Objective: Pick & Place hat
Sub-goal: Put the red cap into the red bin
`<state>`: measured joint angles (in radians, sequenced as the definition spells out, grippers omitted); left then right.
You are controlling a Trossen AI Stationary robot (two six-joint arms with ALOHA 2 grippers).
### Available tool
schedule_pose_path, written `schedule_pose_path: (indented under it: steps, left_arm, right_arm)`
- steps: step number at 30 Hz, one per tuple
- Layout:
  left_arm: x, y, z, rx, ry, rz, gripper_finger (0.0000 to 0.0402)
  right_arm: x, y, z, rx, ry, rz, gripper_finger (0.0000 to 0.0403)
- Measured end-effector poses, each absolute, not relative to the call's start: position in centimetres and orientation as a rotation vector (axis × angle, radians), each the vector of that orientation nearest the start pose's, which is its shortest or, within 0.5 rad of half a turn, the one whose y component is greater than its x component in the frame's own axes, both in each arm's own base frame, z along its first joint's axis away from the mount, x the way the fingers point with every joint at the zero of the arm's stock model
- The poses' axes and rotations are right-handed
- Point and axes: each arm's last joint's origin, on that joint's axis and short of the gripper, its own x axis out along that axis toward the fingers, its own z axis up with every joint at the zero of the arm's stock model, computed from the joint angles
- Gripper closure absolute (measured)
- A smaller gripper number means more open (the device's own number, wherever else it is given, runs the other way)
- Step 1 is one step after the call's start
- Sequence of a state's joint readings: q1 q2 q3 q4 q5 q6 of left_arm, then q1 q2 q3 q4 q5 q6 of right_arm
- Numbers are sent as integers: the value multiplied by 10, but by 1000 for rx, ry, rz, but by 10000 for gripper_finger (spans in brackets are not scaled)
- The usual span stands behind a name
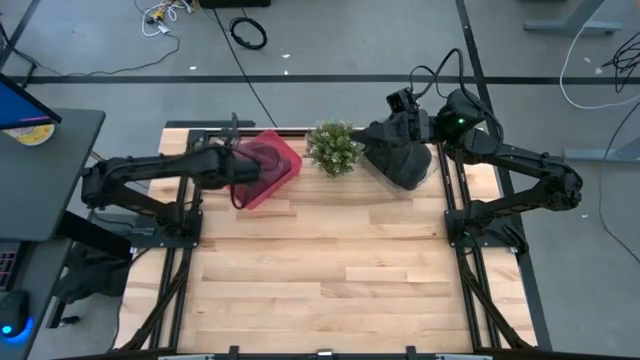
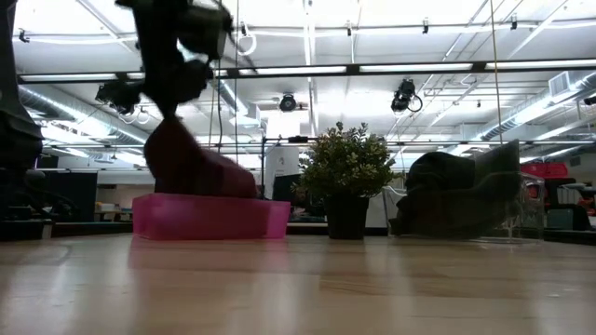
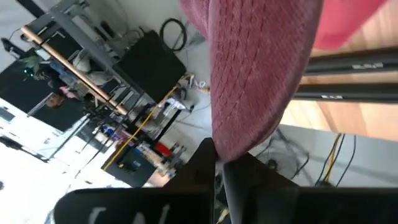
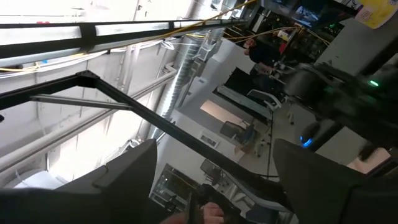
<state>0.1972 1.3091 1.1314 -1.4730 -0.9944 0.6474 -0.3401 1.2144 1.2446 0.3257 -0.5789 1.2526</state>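
A maroon knit hat [image 2: 191,163] hangs from my left gripper [image 2: 170,110] over a pink bin [image 2: 209,217] at the table's far left; its lower part sits inside the bin. In the high view my left gripper [image 1: 237,165] is over that bin [image 1: 275,170], shut on the hat [image 3: 255,68]. A dark hat [image 1: 405,162] lies in a clear container [image 2: 517,200] at the far right. My right gripper [image 1: 387,130] hovers by the dark hat, open [image 4: 217,180], touching nothing. My left gripper pinches the maroon hat's upper end [image 3: 219,148] between its two shut fingers, coming from above. The hat hangs below the fingers, and its lower part [image 2: 219,181] rests inside the pink bin. One layer or several, I cannot tell.
A small potted plant [image 1: 335,148] stands between the pink bin and the clear container along the far edge. Metal frame rails [image 1: 455,215] run along both sides of the table. The near half of the wooden table [image 1: 330,280] holds nothing.
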Motion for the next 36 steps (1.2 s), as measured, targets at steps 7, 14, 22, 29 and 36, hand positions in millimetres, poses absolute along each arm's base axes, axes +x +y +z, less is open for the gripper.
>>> schedule_pose_path:
  steps: [7, 14, 22, 29, 36]
  left_arm:
    - [185, 62, 236, 1176, 1917, 377, 388]
    - [187, 63, 216, 1241, 1894, 386, 390]
    - [186, 62, 193, 1222, 1850, 297, 383]
    - [179, 58, 171, 1110, 1811, 186, 376]
    - [179, 55, 167, 890, 1730, 212, 336]
  right_arm:
    - [247, -75, 449, 1085, -130, 373, 80]
    - [246, -78, 449, 1098, -131, 364, 80]
    - [246, -78, 449, 1097, -131, 363, 80]
    - [247, -78, 447, 1094, -118, 352, 80]
    - [250, -79, 444, 1099, -104, 341, 80]
